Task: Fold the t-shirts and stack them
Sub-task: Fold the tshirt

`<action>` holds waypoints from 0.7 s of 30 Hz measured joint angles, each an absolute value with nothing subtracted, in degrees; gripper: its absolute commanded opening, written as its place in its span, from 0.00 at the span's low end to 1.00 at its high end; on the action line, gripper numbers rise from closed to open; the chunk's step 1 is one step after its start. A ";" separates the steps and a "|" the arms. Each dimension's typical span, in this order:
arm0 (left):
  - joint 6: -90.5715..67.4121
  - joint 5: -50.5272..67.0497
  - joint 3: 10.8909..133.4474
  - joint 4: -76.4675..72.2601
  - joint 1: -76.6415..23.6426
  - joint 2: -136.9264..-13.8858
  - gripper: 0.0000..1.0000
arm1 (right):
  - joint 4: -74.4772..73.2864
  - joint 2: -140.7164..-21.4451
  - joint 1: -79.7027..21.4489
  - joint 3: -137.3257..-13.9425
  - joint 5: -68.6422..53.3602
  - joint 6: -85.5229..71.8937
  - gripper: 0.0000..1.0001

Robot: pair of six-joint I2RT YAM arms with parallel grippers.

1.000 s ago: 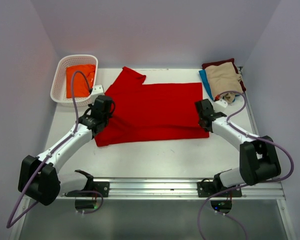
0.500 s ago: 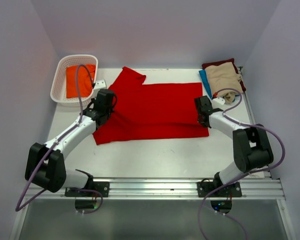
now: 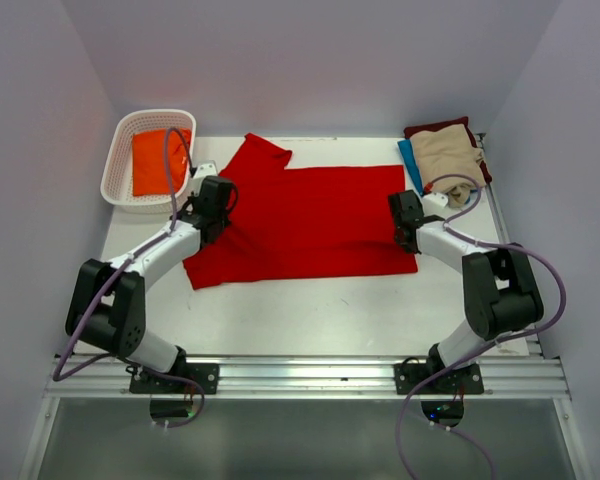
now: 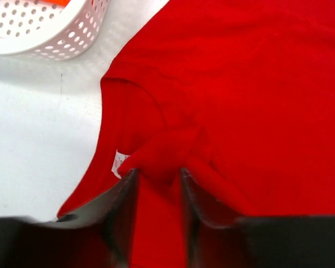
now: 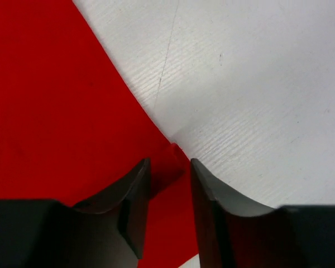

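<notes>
A large bright red t-shirt (image 3: 310,220) lies spread flat across the middle of the table. My left gripper (image 3: 216,203) is raised over its left edge by the collar; in the left wrist view the gripper (image 4: 159,176) stands slightly open, a raised pucker of red cloth (image 4: 162,156) at its tips beside the small white tag (image 4: 119,163). My right gripper (image 3: 405,218) is on the shirt's right edge. There the gripper (image 5: 168,164) is also slightly open, with a small ridge of the hem (image 5: 170,159) loose between the jaws.
A white slotted basket (image 3: 125,150) at the back left holds an orange t-shirt (image 3: 158,160); its wall (image 4: 50,33) shows near the left gripper. At the back right is a stack: beige t-shirt (image 3: 448,158) on a maroon one (image 3: 435,128) and a blue one (image 3: 410,160).
Both grippers carried the red shirt's sides a little toward the back of the table, then their shut jaws parted. The cloth pinches now sit loose between them.
</notes>
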State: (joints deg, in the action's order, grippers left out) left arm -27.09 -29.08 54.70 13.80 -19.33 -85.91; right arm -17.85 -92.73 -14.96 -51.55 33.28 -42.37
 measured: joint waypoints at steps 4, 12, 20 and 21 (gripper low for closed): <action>-27.11 -28.58 55.27 12.73 -18.79 -87.35 1.00 | -16.67 -92.03 -14.94 -51.46 32.12 -40.99 0.73; -27.44 -25.58 55.29 10.22 -18.37 -82.17 1.00 | -11.03 -80.68 -14.92 -49.01 26.92 -37.21 0.89; -30.11 -15.00 54.06 10.92 -18.35 -73.91 0.80 | -8.60 -77.76 -14.72 -50.48 9.06 -31.20 0.00; -30.68 -12.97 52.62 10.33 -18.35 -73.84 0.64 | -8.75 -79.61 -14.70 -51.83 4.95 -31.16 0.00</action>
State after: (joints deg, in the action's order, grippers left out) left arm -30.68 -12.97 52.62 10.33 -18.35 -73.84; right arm -8.75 -79.61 -14.70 -51.83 4.95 -31.16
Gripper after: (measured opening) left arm 0.833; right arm 0.115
